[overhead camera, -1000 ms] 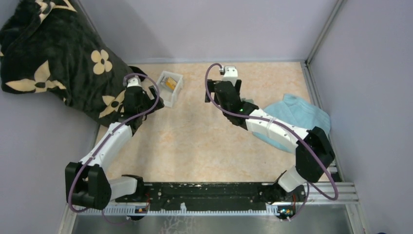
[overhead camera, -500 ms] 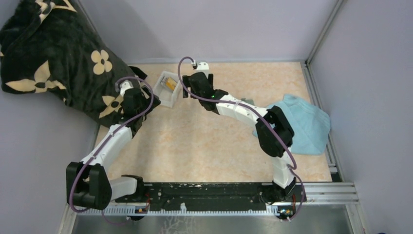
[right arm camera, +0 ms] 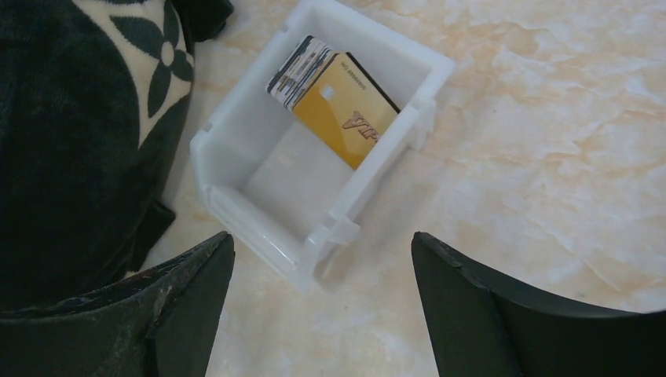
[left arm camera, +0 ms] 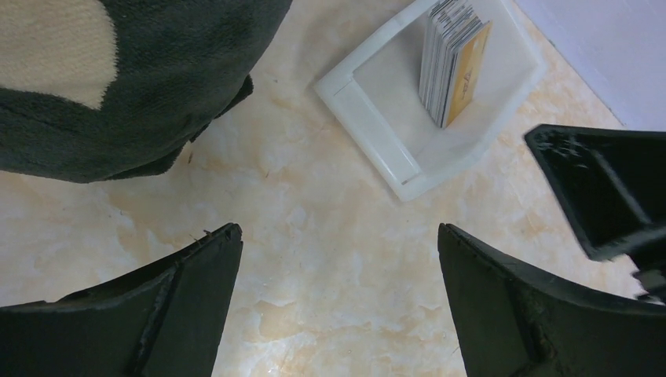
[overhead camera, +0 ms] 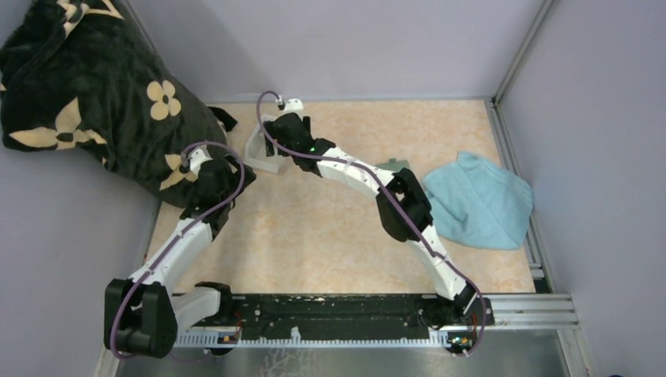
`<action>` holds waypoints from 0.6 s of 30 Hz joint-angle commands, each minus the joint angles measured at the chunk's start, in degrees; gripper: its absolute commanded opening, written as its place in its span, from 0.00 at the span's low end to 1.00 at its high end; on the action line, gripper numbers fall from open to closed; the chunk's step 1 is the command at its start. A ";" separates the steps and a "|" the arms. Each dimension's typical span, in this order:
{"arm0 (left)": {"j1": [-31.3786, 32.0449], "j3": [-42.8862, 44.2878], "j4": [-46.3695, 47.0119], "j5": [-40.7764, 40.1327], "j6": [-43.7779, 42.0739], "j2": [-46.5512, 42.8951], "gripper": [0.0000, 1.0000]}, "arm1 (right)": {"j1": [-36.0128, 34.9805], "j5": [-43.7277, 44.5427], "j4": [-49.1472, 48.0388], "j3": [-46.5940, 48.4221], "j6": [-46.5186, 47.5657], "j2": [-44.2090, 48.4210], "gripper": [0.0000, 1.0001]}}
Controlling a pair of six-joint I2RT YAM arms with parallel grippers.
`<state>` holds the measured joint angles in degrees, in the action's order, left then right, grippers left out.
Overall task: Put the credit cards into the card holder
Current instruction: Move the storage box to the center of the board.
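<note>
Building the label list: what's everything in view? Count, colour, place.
table: 1, beige marbled, under everything
blanket: 1, black with cream flowers, far-left corner
tray: 1, white, far left, beside blanket
credit cards: one stack, count unclear, orange-yellow in front, on edge in tray
towel: 1, light blue, right side
card holder: 1, grey-green, beside towel, only an edge shows
left gripper: 1, black, open, near tray
right gripper: 1, black, open, over tray

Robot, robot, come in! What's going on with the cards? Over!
Left gripper open, empty, beside tray. Right gripper open, empty, above cards standing in tray. Holder by towel, part hidden by right arm. Nothing blocking cards.
</note>
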<state>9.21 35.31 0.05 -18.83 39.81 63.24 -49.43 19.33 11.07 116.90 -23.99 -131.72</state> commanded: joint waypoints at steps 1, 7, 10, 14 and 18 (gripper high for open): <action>-0.42 -1.30 2.90 -0.09 0.41 -2.98 0.99 | -1.72 0.37 3.62 8.71 1.31 -5.24 0.83; -0.42 -3.34 3.26 0.68 1.11 -5.69 0.99 | -1.72 1.26 6.44 15.88 0.98 -11.54 0.82; -0.42 -4.15 3.48 1.15 1.40 -6.69 0.99 | -1.77 2.89 8.48 20.03 1.00 -14.57 0.80; -0.42 -5.14 3.66 1.40 1.50 -7.63 0.99 | -1.74 4.90 9.26 23.54 2.16 -18.16 0.76; -0.42 -5.78 4.18 1.49 1.65 -8.13 0.99 | -1.64 6.66 9.30 24.80 3.15 -19.83 0.65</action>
<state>9.21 30.39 2.17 -17.91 40.95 56.31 -50.87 22.76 20.86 137.95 -22.50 -150.36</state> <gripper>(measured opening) 0.996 0.694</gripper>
